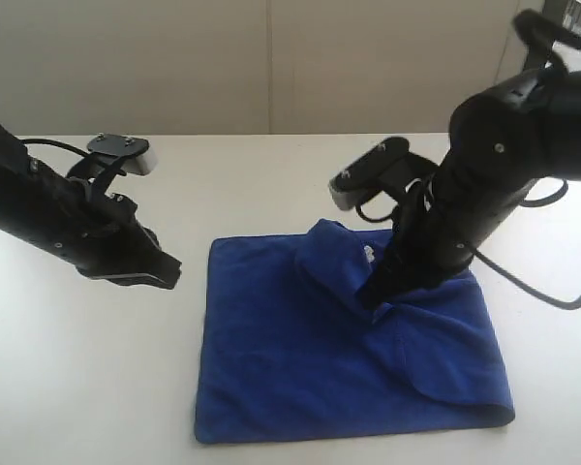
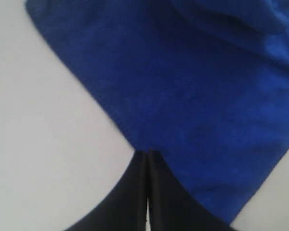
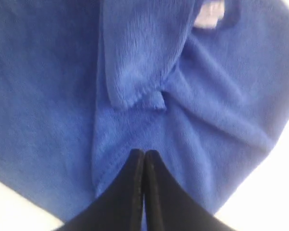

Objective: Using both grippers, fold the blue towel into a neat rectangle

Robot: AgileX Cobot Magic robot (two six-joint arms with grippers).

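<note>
The blue towel (image 1: 300, 358) lies spread on the white table, and its far right part is bunched into a raised fold (image 1: 329, 254) with a small white tag (image 1: 368, 254) beside it. My right gripper (image 1: 373, 295) is well above that bunched area, just in front of the fold. Its fingers are shut, and the right wrist view shows no cloth between the tips (image 3: 144, 153). A loose towel corner (image 3: 135, 96) and the tag (image 3: 209, 17) lie ahead of them. My left gripper (image 1: 169, 276) hangs shut just off the towel's left edge (image 2: 111, 115), holding nothing.
Bare white table (image 1: 77, 387) surrounds the towel on the left, far side and right. A pale wall rises behind the table's far edge (image 1: 271, 134). The right arm's black cable (image 1: 552, 291) loops over the table to the right of the towel.
</note>
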